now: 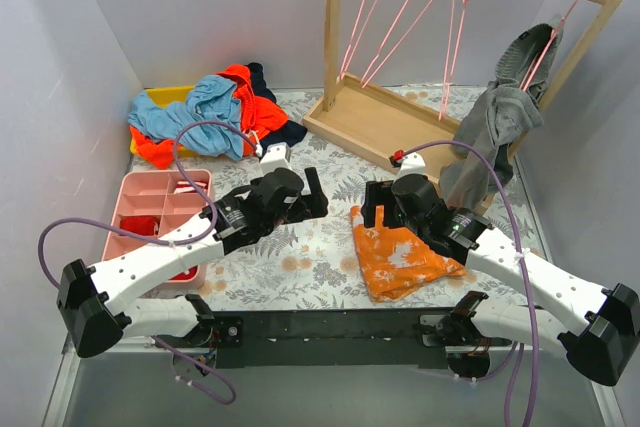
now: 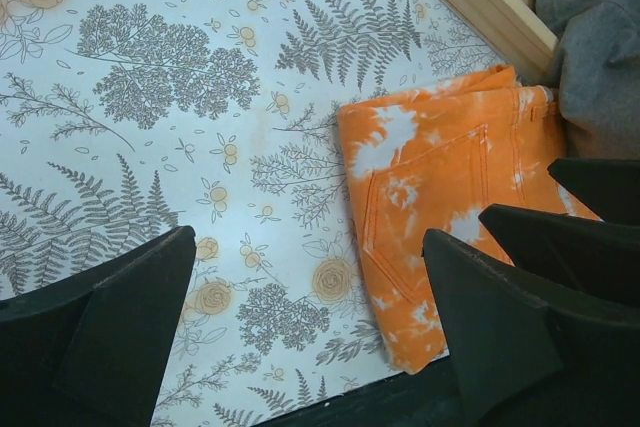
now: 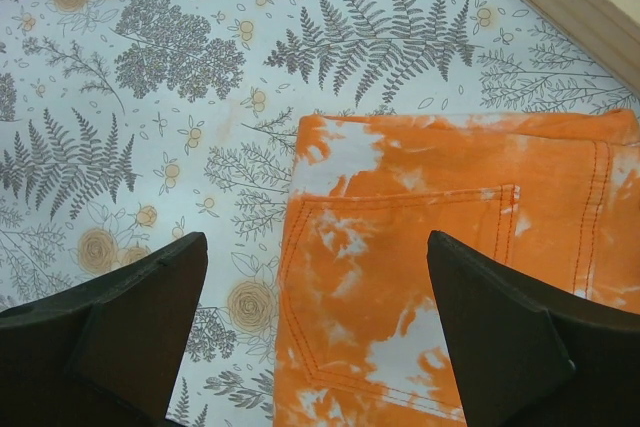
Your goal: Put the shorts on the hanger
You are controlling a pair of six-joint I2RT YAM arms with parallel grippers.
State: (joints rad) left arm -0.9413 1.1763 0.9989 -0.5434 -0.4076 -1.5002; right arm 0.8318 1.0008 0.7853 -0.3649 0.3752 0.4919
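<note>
Two matte black claws, left gripper point(image 2: 308, 247) and right gripper point(image 3: 318, 247). Gape apart, gripping nothing, over fern-print table point(image 1: 300, 257) and folded orange mottled cloth point(image 3: 450, 267) with stitched pocket. Crumpled at back left: soft light-blue shorts point(image 1: 205, 107). On wooden rack point(image 1: 333, 37): thin triangular pink wire hanger point(image 1: 406, 27).
</note>
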